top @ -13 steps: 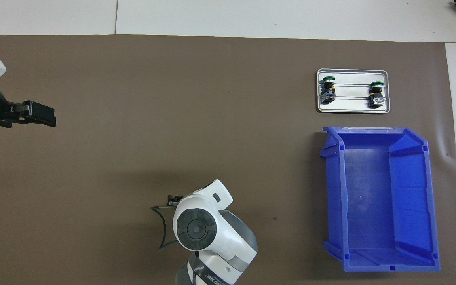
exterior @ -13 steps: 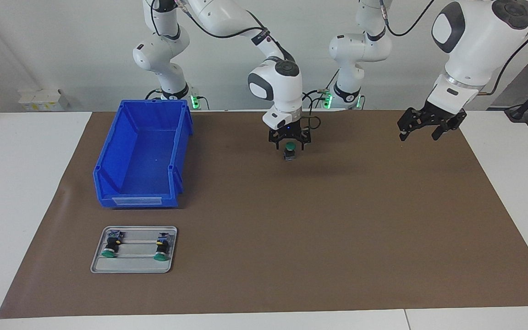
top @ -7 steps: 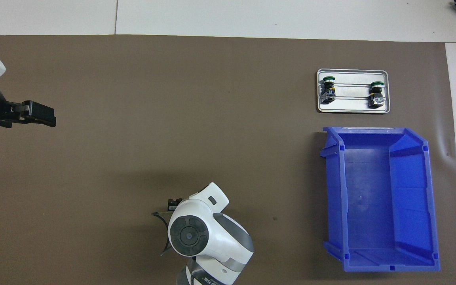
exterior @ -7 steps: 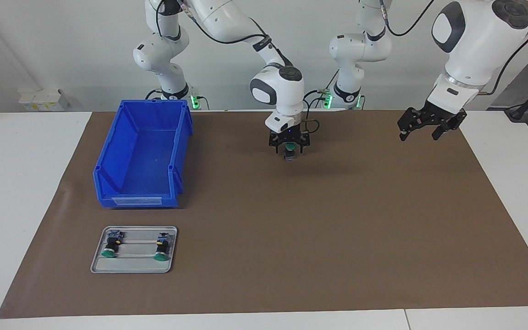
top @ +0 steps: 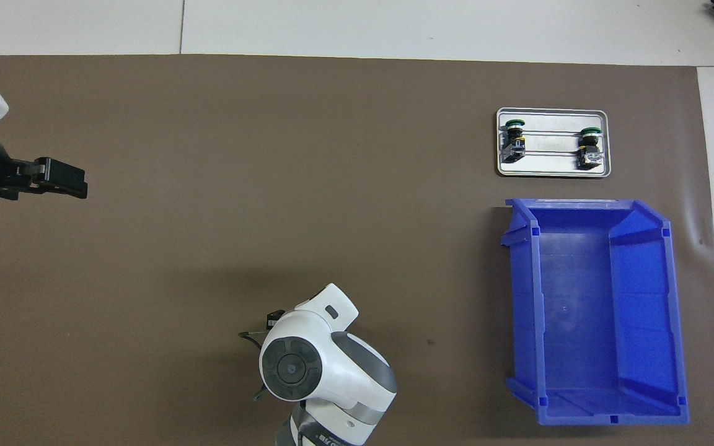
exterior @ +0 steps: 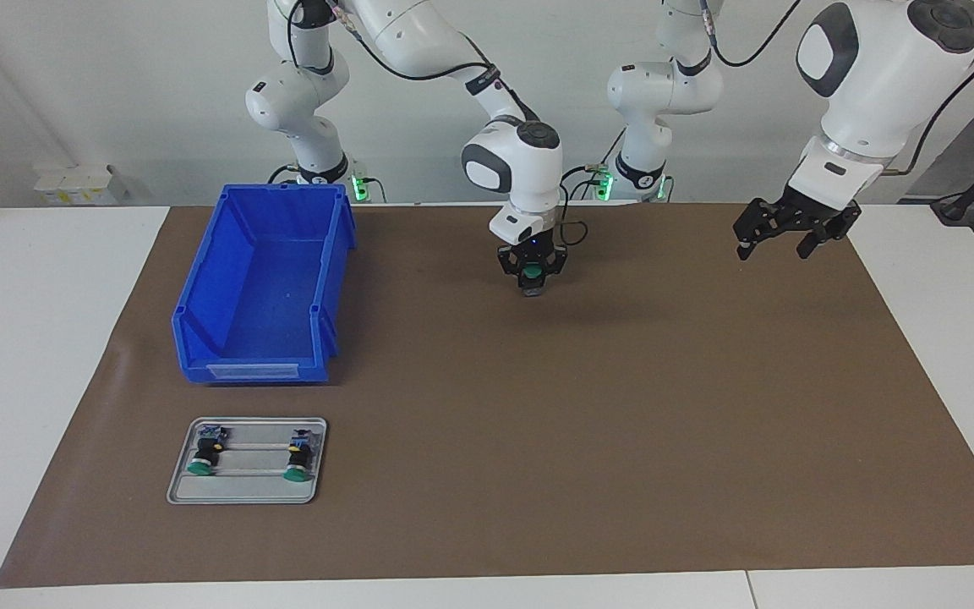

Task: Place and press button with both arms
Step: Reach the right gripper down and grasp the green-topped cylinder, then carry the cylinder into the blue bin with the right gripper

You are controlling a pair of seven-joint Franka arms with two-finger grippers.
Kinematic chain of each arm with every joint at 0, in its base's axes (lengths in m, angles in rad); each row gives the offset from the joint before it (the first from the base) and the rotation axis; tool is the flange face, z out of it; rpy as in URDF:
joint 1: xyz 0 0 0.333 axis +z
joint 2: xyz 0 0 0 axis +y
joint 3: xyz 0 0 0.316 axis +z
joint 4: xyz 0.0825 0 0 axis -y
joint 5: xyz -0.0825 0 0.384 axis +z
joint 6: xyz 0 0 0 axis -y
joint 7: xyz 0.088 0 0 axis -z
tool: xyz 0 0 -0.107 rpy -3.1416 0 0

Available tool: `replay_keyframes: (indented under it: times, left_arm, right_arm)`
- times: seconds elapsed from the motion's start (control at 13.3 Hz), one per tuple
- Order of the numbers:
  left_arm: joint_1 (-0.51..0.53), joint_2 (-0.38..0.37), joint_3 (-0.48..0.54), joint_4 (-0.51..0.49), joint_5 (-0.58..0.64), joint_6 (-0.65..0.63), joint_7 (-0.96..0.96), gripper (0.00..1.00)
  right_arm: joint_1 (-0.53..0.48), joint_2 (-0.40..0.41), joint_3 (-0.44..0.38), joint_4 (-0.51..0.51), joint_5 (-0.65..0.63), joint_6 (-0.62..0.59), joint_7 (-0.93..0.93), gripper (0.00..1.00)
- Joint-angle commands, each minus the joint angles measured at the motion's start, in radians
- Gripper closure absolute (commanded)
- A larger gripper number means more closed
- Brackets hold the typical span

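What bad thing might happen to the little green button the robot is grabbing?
The right hand is closed around the button standing on the brown mat. It grips near the round green cap, so the button may slip or tip when moved. The left hand waits open over the mat's edge; a late press could miss.

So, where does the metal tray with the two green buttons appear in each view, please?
Facing view: the metal tray lies low in the picture toward its left edge, below the blue bin, so farther from the robots than the bin.
Overhead view: the metal tray lies high in the picture toward its right edge, above the blue bin.
Shared landmark: the blue bin, beside the tray in both views.
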State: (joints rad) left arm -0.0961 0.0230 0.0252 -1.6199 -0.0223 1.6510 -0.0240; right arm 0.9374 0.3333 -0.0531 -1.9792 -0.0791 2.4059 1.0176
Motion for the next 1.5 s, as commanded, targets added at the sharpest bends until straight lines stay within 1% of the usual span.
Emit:
replay_keyframes:
  times: [0.0, 0.15, 0.3, 0.38, 0.45, 0.53, 0.68, 0.75, 0.83, 0.98, 1.2, 1.28, 1.35, 1.43]
  left_arm:
    - [0.006, -0.032, -0.001, -0.040, -0.008, 0.021, -0.001, 0.00]
    - [0.006, -0.032, -0.001, -0.040, -0.008, 0.021, -0.001, 0.00]
    - [0.006, -0.032, -0.001, -0.040, -0.008, 0.021, -0.001, 0.00]
    - [0.006, -0.032, -0.001, -0.040, -0.008, 0.021, -0.001, 0.00]
    - [0.006, -0.032, -0.001, -0.040, -0.008, 0.021, -0.001, 0.00]
    - [0.006, -0.032, -0.001, -0.040, -0.008, 0.021, -0.001, 0.00]
    - [0.006, -0.032, -0.001, -0.040, -0.008, 0.021, -0.001, 0.00]
    - [0.006, -0.032, -0.001, -0.040, -0.008, 0.021, -0.001, 0.00]
    - [0.006, -0.032, -0.001, -0.040, -0.008, 0.021, -0.001, 0.00]
    - [0.006, -0.032, -0.001, -0.040, -0.008, 0.021, -0.001, 0.00]
    - [0.006, -0.032, -0.001, -0.040, -0.008, 0.021, -0.001, 0.00]
    - [0.006, -0.032, -0.001, -0.040, -0.008, 0.021, -0.001, 0.00]
    - [0.006, -0.032, -0.001, -0.040, -0.008, 0.021, -0.001, 0.00]
    - [0.006, -0.032, -0.001, -0.040, -0.008, 0.021, -0.001, 0.00]
  right_arm:
    - [-0.022, -0.052, -0.008, 0.045, -0.015, -0.106, -0.001, 1.00]
    - [-0.067, -0.143, -0.011, 0.042, -0.016, -0.174, -0.011, 1.00]
    - [-0.152, -0.251, -0.011, 0.040, -0.040, -0.276, -0.071, 1.00]
    - [-0.222, -0.317, -0.010, 0.033, -0.041, -0.324, -0.127, 1.00]
    - [-0.308, -0.376, -0.008, 0.030, -0.041, -0.362, -0.228, 1.00]
    - [-0.395, -0.414, -0.008, 0.031, -0.039, -0.413, -0.348, 1.00]
    - [-0.549, -0.456, -0.008, 0.031, -0.034, -0.499, -0.599, 1.00]
    - [-0.612, -0.459, -0.008, 0.030, -0.031, -0.510, -0.691, 1.00]
    - [-0.667, -0.467, -0.008, 0.014, -0.030, -0.513, -0.762, 1.00]
    - [-0.744, -0.490, -0.008, -0.041, -0.021, -0.487, -0.833, 1.00]
    - [-0.837, -0.537, -0.010, -0.215, 0.018, -0.332, -0.948, 1.00]
    - [-0.864, -0.545, -0.010, -0.281, 0.021, -0.258, -0.970, 1.00]
    - [-0.893, -0.543, -0.010, -0.326, 0.027, -0.202, -0.976, 1.00]
    - [-0.908, -0.543, -0.010, -0.352, 0.054, -0.183, -0.987, 1.00]
